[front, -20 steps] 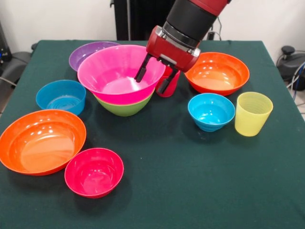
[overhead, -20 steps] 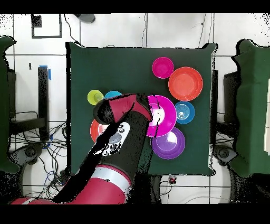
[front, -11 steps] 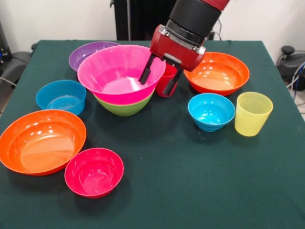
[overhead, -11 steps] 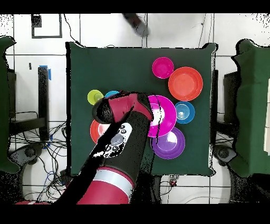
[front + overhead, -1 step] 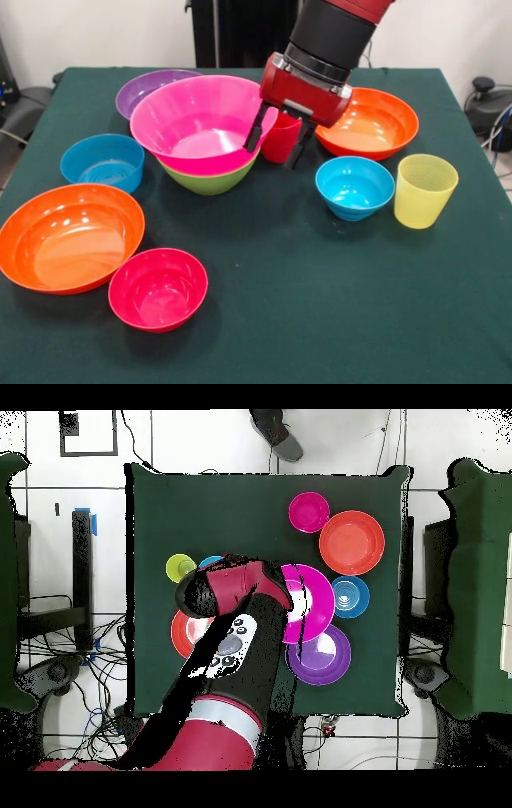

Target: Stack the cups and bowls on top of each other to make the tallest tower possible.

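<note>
Front view first. Gripper (image 5: 278, 147) spread wide, one finger on each side of the red cup (image 5: 281, 138), nothing actually clamped; looks to be passing over it, on toward the blue bowl beside the yellow cup. Red cup standing on the table (image 5: 320, 304), tucked between the tower and the orange bowl (image 5: 366, 122) at the back. Tower (image 5: 202, 132) just two pieces so far: big pink bowl (image 5: 192, 120) nested in the green bowl (image 5: 210, 180), widest stuff up top, which isn't ideal for stability. Purple bowl (image 5: 148, 88) right behind it. Everything else loose and scattered: blue bowl (image 5: 102, 162) to the left, second blue bowl (image 5: 354, 187) beside the yellow cup (image 5: 425, 190), another orange bowl (image 5: 70, 236) touching the small red-pink bowl (image 5: 158, 288) up front.

Overhead view next. Arm (image 5: 235, 639) covering the red cup and the fingers completely, so no help on the grip from here. Pink bowl (image 5: 315, 599) poking out past the arm, purple one (image 5: 325, 659) next to it. Someone's shoe (image 5: 278, 436) beyond the table edge, well clear.
</note>
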Available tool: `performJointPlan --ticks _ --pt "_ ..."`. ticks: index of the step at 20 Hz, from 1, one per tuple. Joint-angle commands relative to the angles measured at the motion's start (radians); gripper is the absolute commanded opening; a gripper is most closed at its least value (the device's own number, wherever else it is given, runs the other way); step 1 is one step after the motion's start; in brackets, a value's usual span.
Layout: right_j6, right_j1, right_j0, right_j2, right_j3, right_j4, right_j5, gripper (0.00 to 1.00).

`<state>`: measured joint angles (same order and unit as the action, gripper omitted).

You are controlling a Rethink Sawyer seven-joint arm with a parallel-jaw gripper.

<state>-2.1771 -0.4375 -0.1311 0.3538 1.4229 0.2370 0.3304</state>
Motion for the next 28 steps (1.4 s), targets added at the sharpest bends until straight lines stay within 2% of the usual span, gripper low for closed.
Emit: performJointPlan --ticks 1,10,13,28 --pt "-0.091 0.018 0.014 -0.152 0.057 -0.024 -0.058 1.00" --pt "-0.105 0.017 0.016 -0.154 0.059 -0.033 -0.080 1.00" --pt "-0.098 0.018 0.022 -0.177 0.056 -0.042 -0.079 1.00" --pt "-0.109 0.008 -0.019 -0.187 0.042 -0.119 -0.018 1.00"
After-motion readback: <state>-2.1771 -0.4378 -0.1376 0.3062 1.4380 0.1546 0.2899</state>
